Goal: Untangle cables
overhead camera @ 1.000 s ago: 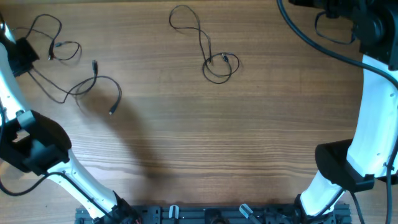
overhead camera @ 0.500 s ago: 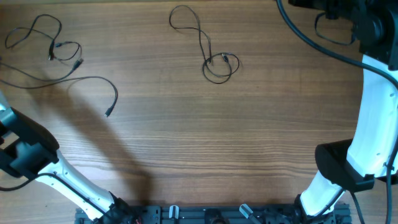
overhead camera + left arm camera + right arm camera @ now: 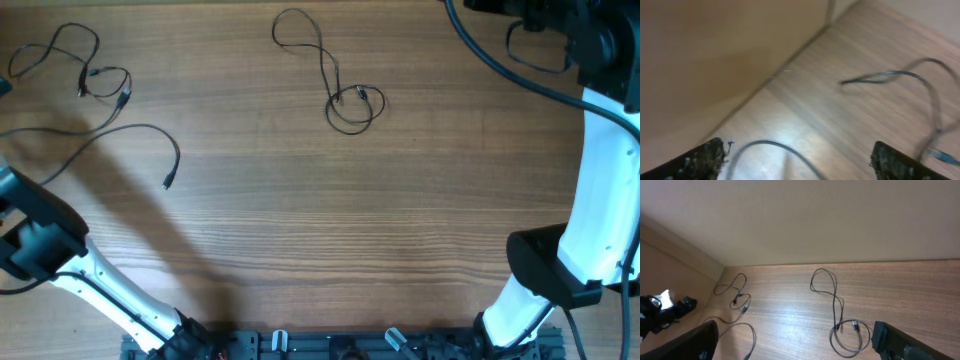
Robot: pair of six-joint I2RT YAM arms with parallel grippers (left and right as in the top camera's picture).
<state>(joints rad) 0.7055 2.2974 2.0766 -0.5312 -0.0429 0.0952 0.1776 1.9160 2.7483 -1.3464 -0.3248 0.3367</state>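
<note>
The white-and-black left arm [image 3: 40, 245] reaches off the left edge of the pale wooden surface [image 3: 400, 220]. Its left claw [image 3: 797, 150] hangs well above the surface with fingers wide apart. A thin black wire with a small plug end [image 3: 150, 126] arcs between them. Whether a finger touches it cannot be told from the blurred wrist view. The claw has probably just let go of this wire after drawing it aside.

The white right arm [image 3: 600, 200] rises along the right side. Its right claw [image 3: 795, 332] is parked high, spread wide and empty, looking down across the surface, apparently to keep out of the way.

Farther back a second thin black wire, coiled in loose loops [image 3: 88, 78], lies near the first. A third thin black looped wire [image 3: 352, 97] rests well apart at centre, seemingly already free.
</note>
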